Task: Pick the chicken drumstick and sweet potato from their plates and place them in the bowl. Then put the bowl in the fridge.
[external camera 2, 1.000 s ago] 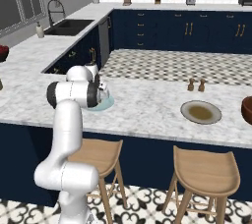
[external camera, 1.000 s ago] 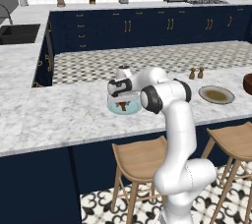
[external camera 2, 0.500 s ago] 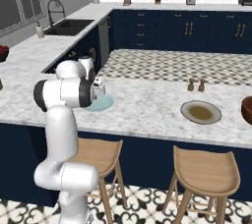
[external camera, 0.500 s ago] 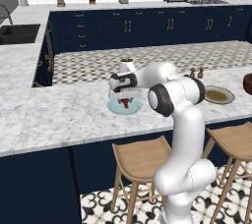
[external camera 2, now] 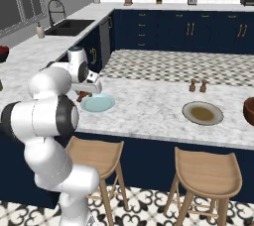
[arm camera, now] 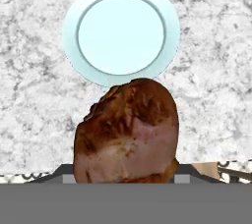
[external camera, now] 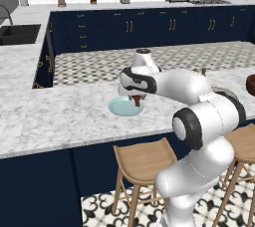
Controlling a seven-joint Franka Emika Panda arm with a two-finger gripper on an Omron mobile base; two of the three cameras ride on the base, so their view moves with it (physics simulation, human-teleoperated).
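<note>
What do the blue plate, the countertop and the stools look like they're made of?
The pale blue plate looks like glazed ceramic: smooth and evenly coloured, with a raised rim ring. It could also be plastic. The countertop looks like polished marble or marble-look stone, white with grey veining. The stools look like light, matte wood, tan with slim splayed legs.

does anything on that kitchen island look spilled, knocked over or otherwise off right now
Nothing stands out. The chicken drumstick is off its pale blue plate, held in the gripper above the marble counter. The grey-beige plate lies flat, and the two small shakers stand upright. No spills show.
</note>
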